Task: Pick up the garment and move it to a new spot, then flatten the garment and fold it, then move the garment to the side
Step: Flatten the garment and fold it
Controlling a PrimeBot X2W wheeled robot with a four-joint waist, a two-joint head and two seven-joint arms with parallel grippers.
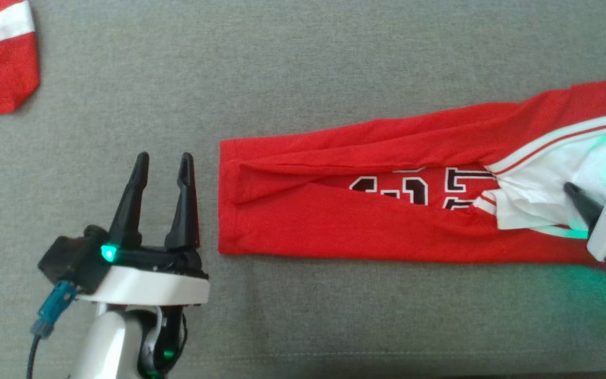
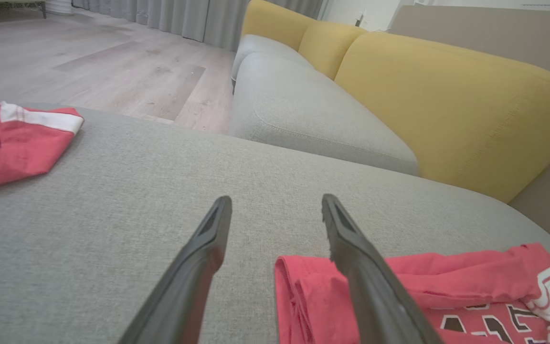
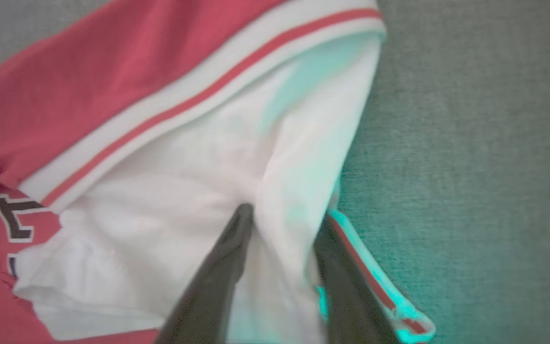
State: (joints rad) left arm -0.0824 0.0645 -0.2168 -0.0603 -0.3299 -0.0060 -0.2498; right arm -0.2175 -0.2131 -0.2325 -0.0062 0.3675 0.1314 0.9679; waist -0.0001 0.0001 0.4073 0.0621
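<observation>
Right gripper (image 3: pixel 285 212), jaws apart, straddles the garment (image 1: pixel 334 231) at its white end; left gripper (image 1: pixel 163 158) gapes alongside.

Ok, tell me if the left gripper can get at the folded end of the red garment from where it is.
Probably yes. The left gripper stands open right beside the folded end of the garment, with just bare grey cushion between them and nothing in the way.

The left end effector (image 1: pixel 164 158) stood at the lower left on its pale forearm (image 1: pixel 105 337), both dark fingers (image 2: pixel 198 267) spread wide and pointing up the head view. The right end effector (image 3: pixel 284 220) reached in from the right edge, angled leftward, its fingers parted, one fingertip (image 1: pixel 576 197) showing.
</observation>
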